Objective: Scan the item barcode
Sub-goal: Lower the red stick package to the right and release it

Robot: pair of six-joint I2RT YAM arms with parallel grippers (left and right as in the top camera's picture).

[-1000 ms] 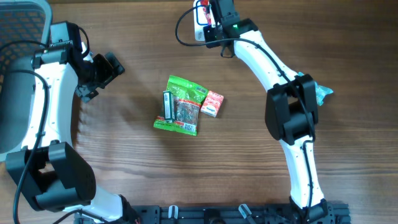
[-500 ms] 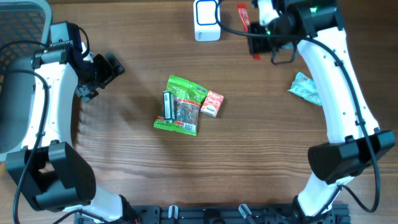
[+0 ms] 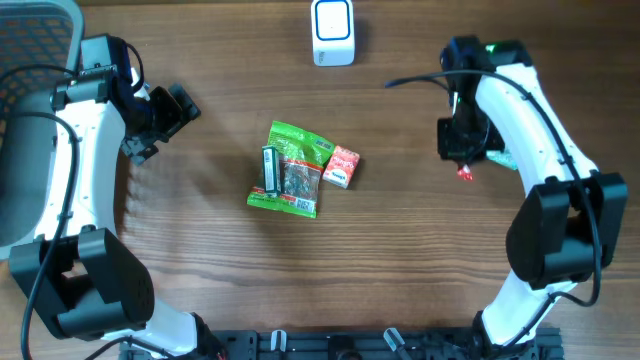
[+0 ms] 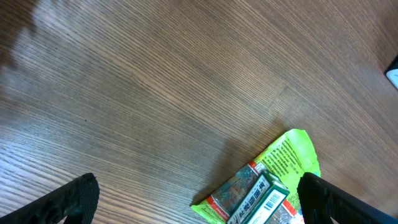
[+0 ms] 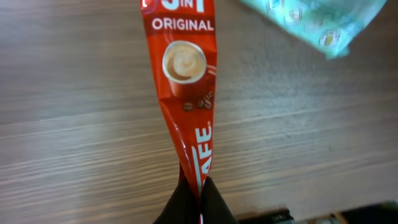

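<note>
Holding sachet | right fingers clamped on its lower end, long axis running up the wrist frame | overhead: sachet right of centre, scanner top centre, up-left of it | left fingers spread, empty, upper left

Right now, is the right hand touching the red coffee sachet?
Touching. The right wrist view shows the right hand pinched shut on the red coffee sachet at its end.
</note>
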